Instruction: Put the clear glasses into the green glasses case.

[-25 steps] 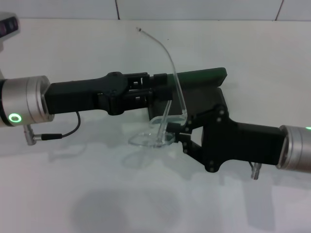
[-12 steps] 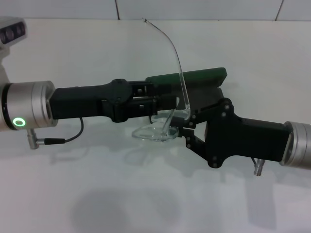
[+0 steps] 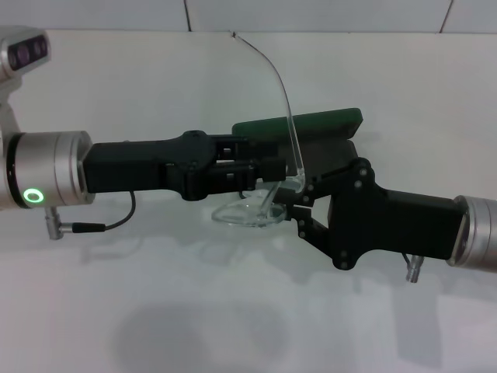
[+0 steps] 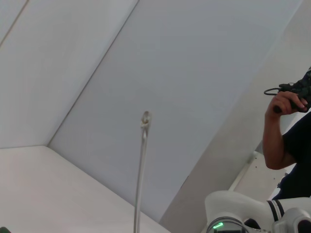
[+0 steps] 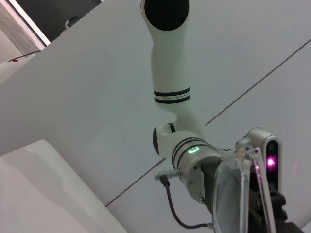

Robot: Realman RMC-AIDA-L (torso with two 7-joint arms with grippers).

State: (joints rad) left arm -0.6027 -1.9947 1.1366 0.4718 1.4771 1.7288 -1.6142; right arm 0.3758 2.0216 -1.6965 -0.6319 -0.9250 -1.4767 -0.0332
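The clear glasses (image 3: 247, 211) hang well above the table at the centre of the head view. One temple arm (image 3: 283, 101) stands up and curves back to the left. My right gripper (image 3: 297, 200) comes in from the right and is shut on the glasses at the hinge end of the lens. My left gripper (image 3: 270, 168) reaches in from the left and sits right against the glasses' top. The green glasses case (image 3: 314, 124) lies behind both grippers, its lid partly hidden. The raised temple arm (image 4: 141, 170) shows in the left wrist view, and the lens (image 5: 237, 194) in the right wrist view.
The white table (image 3: 233, 311) stretches bare toward its front edge, with a tiled wall (image 3: 311, 14) behind it. A cable (image 3: 109, 221) hangs under my left wrist. A person (image 4: 286, 131) holding a controller stands off to the side in the left wrist view.
My left arm has shifted only slightly to the right beside the glasses. The glasses have risen a little and shifted right with the right gripper, and the raised temple arm now stands more upright.
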